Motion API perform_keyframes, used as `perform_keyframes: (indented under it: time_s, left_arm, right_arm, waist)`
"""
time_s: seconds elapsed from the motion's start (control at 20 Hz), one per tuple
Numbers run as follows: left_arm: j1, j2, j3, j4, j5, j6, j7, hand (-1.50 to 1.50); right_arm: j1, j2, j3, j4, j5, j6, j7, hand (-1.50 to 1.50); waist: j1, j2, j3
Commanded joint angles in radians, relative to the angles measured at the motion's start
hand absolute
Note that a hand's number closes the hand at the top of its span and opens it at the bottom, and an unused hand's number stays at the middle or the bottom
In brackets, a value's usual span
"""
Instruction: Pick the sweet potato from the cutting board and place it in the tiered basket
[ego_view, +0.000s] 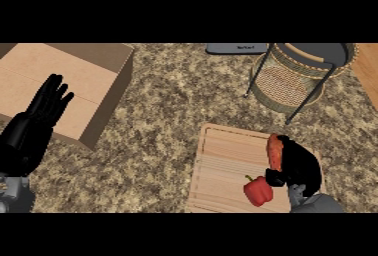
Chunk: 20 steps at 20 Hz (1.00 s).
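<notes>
So the right robot hand has its fingers curled round the sweet potato, which is over the right side of the cutting board, just beside a red pepper. Can't tell if it's lifted off yet. The grab looks done, but the carry isn't: the tiered basket sits well apart, further back on the surface. The left robot hand rests open at the left edge, over a cardboard box.
</notes>
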Motion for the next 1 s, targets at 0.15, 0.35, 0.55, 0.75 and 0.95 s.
perform_keyframes:
  time_s: [0.15,0.35,0.55,0.75,0.95]
  left_arm:
    - [0.052,-0.053,-0.049,0.121,0.001,-0.021,0.027,0.0]
    - [0.042,-0.034,-0.003,0.152,-0.009,-0.019,0.011,0.0]
    - [0.118,-0.032,0.01,0.082,0.013,-0.029,0.023,0.0]
    - [0.121,-0.036,0.021,0.062,0.023,-0.025,0.044,0.0]
    - [0.141,-0.05,0.006,0.062,0.006,-0.033,0.017,0.0]
  right_arm:
    - [-0.034,0.005,0.062,0.074,0.028,0.077,-0.015,1.5]
    - [0.024,-0.123,0.005,0.045,0.016,0.04,-0.147,1.5]
    - [0.157,-0.377,-0.139,0.054,-0.068,0.013,-0.383,1.5]
    - [0.177,-0.528,-0.293,0.111,-0.118,-0.08,-0.603,1.5]
    - [0.166,-0.545,-0.428,0.164,-0.152,-0.27,-0.77,1.5]
  waist:
    - [0.006,0.027,-0.019]
    - [-0.015,0.025,-0.019]
    - [-0.043,0.02,-0.017]
    - [-0.052,0.019,-0.015]
    - [-0.051,0.02,-0.014]
